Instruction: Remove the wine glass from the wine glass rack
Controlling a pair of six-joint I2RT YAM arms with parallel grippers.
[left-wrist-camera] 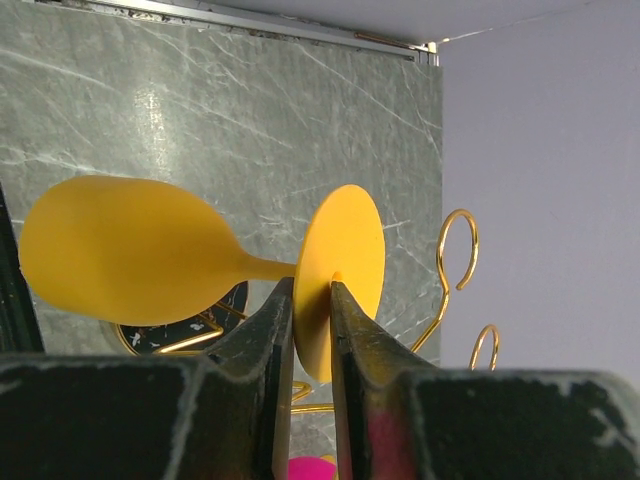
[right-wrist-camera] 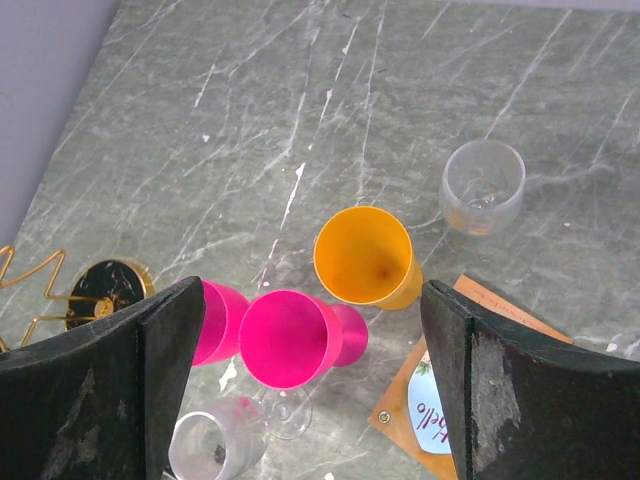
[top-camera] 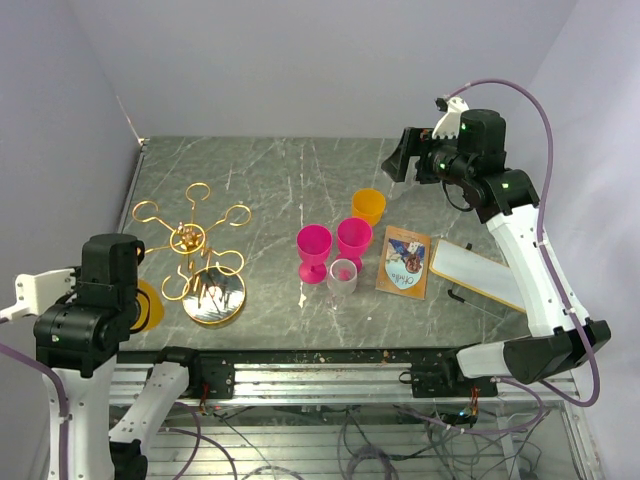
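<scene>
table (top-camera: pixel 270 180) of grey veined stone bears the wine glass rack (top-camera: pixel 188 238) at its left, gold loops spread round the post, and every loop in the top view looks bare. the step in hand, as i judge it, is carrying the glass clear: the orange wine glass (left-wrist-camera: pixel 125 250) lies on its side in the air just left of the rack, near its round base. it seems free of the wire, though the wrist view cannot rule out a loop close behind it. the next move calls for a level draw away from the curled ends, then turning the glass upright and setting it on bare stone, well apart from the pink goblets (top-camera: pixel 353 238) and orange cup (top-camera: pixel 368 205) at mid-table. the left gripper (left-wrist-camera: pixel 310 290) is nearly closed, its fingers (left-wrist-camera: pixel 270 340) pinching the thin foot of the glass from both faces; it is a narrow hold, so a twist could let it slip. the right gripper (right-wrist-camera: pixel 312 295) hangs high over those cups, jaws spread wide, holding and touching nothing
</scene>
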